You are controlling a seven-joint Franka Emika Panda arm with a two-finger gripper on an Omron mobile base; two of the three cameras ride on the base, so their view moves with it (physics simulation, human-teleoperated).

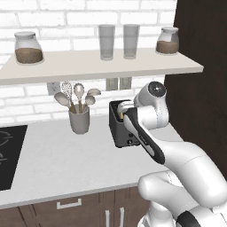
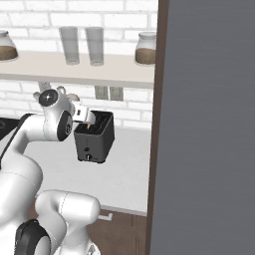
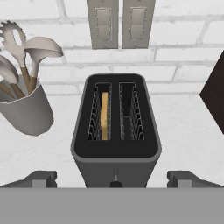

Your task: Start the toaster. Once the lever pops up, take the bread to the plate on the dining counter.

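Observation:
The dark toaster [image 3: 116, 151] stands on the white worktop against the brick wall, also seen as toaster [image 1: 119, 131] and toaster [image 2: 94, 139]. The bread [image 3: 104, 116] sits on edge, deep in its left slot; the right slot is empty. The lever [image 3: 116, 184], a small dark tab, shows on the front face at the hand view's lower edge. My gripper [image 3: 113, 178] hovers above the toaster's front edge, open, its fingertips [image 3: 41, 178] wide apart with nothing between them. The arm hides part of the toaster in the left base view. The plate and the dining counter are out of view.
A grey utensil crock [image 1: 79, 120] stands just left of the toaster. A black cooktop [image 1: 9, 155] lies at the far left. A shelf [image 1: 97, 66] with jars and glasses hangs overhead. A tall dark cabinet panel [image 2: 209, 124] walls off the right.

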